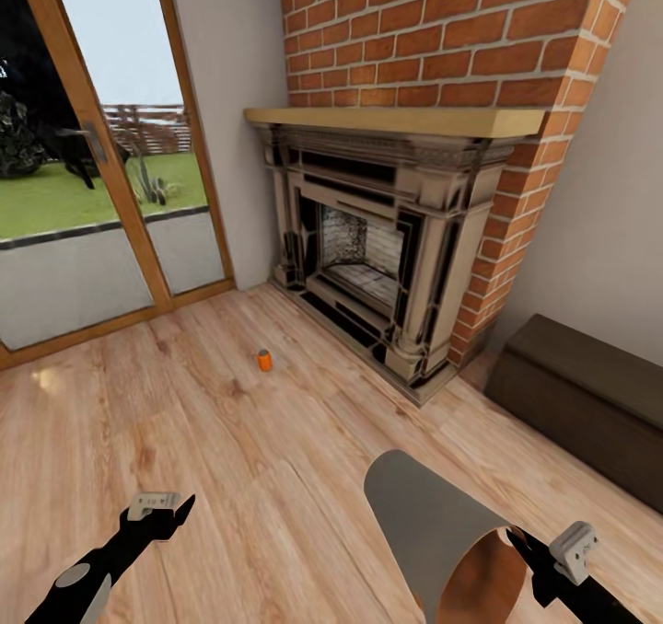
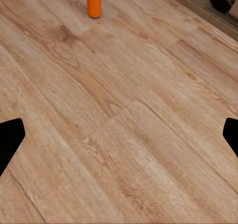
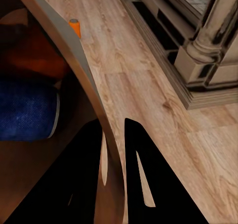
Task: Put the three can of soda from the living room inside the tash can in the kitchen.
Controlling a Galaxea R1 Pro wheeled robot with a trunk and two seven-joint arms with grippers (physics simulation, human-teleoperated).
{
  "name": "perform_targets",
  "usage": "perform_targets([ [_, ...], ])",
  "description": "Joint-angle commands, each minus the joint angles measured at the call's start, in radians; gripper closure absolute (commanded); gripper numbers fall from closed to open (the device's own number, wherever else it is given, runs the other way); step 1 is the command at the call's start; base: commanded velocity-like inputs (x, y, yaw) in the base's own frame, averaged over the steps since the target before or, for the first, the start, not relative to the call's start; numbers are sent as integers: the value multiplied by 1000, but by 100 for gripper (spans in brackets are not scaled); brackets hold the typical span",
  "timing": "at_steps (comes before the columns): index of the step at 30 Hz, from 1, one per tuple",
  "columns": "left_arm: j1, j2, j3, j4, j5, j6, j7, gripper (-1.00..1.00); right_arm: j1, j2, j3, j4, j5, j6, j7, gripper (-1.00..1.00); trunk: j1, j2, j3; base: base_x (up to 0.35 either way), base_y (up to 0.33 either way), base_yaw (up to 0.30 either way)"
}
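light wood plank floor (image 1: 276, 458) is filling the living room, running up to a glass door (image 1: 101, 173) with lawn showing behind it and to a red brick chimney wall (image 1: 442, 26). under the bricks a fireplace (image 1: 378, 247) with a pale wood mantel is standing, and a low dark bench (image 1: 580, 403) is sitting against the wall to its right.

the bin (image 1: 442, 532), grey outside and coppery inside, is hanging tipped over at the right arm, its open mouth turned down toward the robot. the right gripper (image 3: 115, 154) is clamping its rim wall, one finger inside and one outside. in the right wrist view a dark blue can (image 3: 27, 112) is lying inside the bin with an orange shape just beside it, too blurred to name for certain.

the left gripper (image 1: 166, 512) is hovering over bare planks with its fingers spread wide apart, holding nothing.

one orange can (image 1: 265, 360) with a silver top is standing upright on the floor, well ahead of both grippers and out in front of the fireplace, apart from the hearth.
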Motion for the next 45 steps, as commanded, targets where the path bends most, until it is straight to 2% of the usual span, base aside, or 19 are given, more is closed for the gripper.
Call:
perform_targets([
  [1, 0, 0, 0, 0, 0, 0, 0, -100, 0, 0, 0, -1, -4, 2, 5, 100, 0, 0, 0, 257, 186, 0],
  [29, 0, 0, -1, 2, 0, 0, 0, -100, 0, 4, 0, 0, -2, 1, 6, 100, 0, 0, 0, 257, 186, 0],
  [34, 0, 0, -1, 52, 2, -13, 0, -100, 0, 9, 0, 0, -2, 0, 6, 100, 0, 0, 1, 257, 187, -11],
  [45, 0, 0, -1, 63, 2, -23, -1, -100, 0, 6, -7, 0, -8, 2, 5, 100, 0, 0, 13, 257, 187, -157],
])
